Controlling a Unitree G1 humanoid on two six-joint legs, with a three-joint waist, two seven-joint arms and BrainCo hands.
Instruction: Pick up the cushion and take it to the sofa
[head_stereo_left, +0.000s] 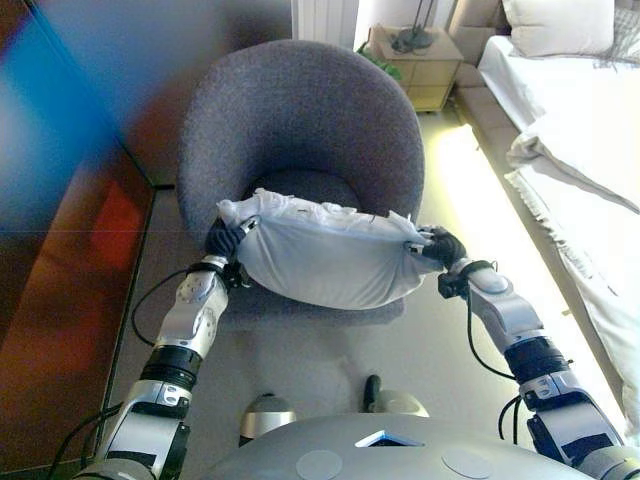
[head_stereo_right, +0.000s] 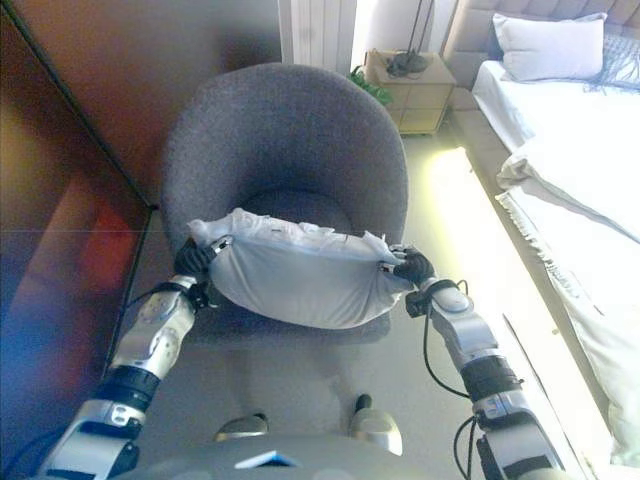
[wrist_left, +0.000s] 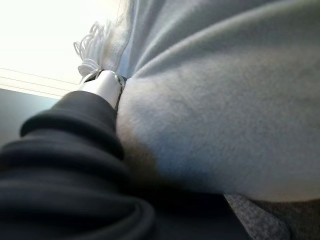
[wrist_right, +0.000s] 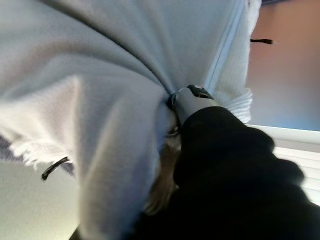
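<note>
A white fringed cushion (head_stereo_left: 325, 255) hangs between my two hands, just above the front of the seat of a round grey armchair (head_stereo_left: 300, 110). My left hand (head_stereo_left: 225, 240) grips its left end and my right hand (head_stereo_left: 443, 247) grips its right end. In the left wrist view the cushion (wrist_left: 225, 100) presses against the left hand (wrist_left: 60, 150), whose one visible finger digs into the cloth. In the right wrist view the cushion's cloth (wrist_right: 100, 75) bunches where the right hand (wrist_right: 225, 165) pinches it. Most of the fingers are hidden by the fabric.
A dark wooden wall (head_stereo_left: 70, 250) runs along the left. A bed (head_stereo_left: 580, 150) with white bedding and a pillow (head_stereo_left: 555, 25) lies on the right. A light nightstand (head_stereo_left: 420, 65) stands behind the chair. Pale floor runs between chair and bed.
</note>
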